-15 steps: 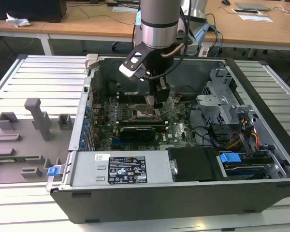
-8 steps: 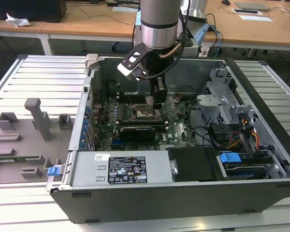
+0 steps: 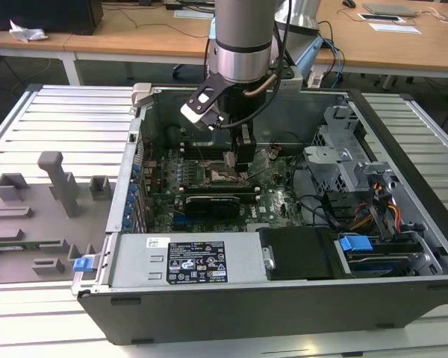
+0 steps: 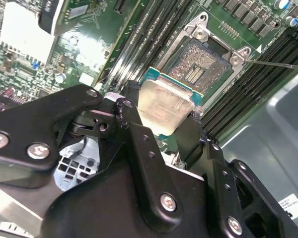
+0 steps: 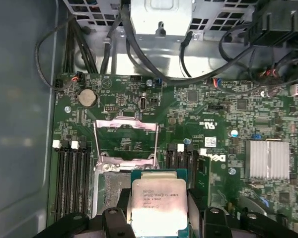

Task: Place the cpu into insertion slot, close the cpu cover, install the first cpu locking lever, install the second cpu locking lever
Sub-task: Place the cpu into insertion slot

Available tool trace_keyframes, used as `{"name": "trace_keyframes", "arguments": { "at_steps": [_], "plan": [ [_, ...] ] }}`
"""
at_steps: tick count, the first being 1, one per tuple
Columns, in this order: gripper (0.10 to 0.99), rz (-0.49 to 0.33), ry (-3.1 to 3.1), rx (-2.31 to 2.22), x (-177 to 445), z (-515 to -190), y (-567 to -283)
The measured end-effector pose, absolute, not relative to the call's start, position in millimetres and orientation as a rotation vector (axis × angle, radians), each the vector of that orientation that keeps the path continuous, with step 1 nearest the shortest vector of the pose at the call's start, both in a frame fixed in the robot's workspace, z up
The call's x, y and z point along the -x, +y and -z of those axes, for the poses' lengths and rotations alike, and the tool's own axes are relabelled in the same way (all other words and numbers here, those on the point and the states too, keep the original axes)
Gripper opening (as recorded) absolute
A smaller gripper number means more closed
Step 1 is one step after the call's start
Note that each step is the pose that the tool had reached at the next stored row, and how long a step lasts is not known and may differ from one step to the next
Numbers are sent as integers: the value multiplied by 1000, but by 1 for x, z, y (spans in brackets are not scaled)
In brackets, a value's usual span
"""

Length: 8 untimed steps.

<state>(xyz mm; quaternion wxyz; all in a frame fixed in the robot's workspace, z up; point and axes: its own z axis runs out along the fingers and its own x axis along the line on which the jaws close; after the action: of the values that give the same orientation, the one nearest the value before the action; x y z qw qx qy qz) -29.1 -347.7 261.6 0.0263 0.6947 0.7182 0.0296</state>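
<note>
Open computer case (image 3: 209,313) resting on a ribbed metal table (image 3: 75,112), with the arm (image 3: 243,37) reaching down into it from above. In the exterior view the gripper (image 3: 239,158) hangs low over the middle of the green motherboard (image 3: 280,205), just behind the long black expansion card (image 3: 216,202). A grey fixture tray (image 3: 30,224) lies on the table toward the exterior view's left, apart from the case.

In the second wrist view the claw is mostly open, its black fingers (image 4: 188,131) pressed against two opposite edges of the cpu (image 4: 166,101). The chip's pale metal top faces the camera and a thin green border shows along its edge. The cpu is held over one side of the insertion slot (image 4: 201,69), whose dark recessed centre lies largely uncovered. The chip does not touch the socket.

In the first wrist view the cpu cover (image 5: 125,122) is swung open and lies away from the slot, on the far side of it from the chip. The thin wire locking levers (image 5: 156,144) run along the cover's two sides. Banks of long narrow memory slots (image 5: 72,178) flank the socket, and a finned silver heatsink (image 5: 267,158) sits elsewhere on the board, well apart from the chip
</note>
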Motion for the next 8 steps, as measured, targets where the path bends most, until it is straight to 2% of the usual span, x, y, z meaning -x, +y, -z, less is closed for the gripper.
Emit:
{"name": "trace_keyframes", "arguments": {
  "at_steps": [8],
  "plan": [
    [537, -92, 2219, -2147, 29, -250, -337]
  ]
}}
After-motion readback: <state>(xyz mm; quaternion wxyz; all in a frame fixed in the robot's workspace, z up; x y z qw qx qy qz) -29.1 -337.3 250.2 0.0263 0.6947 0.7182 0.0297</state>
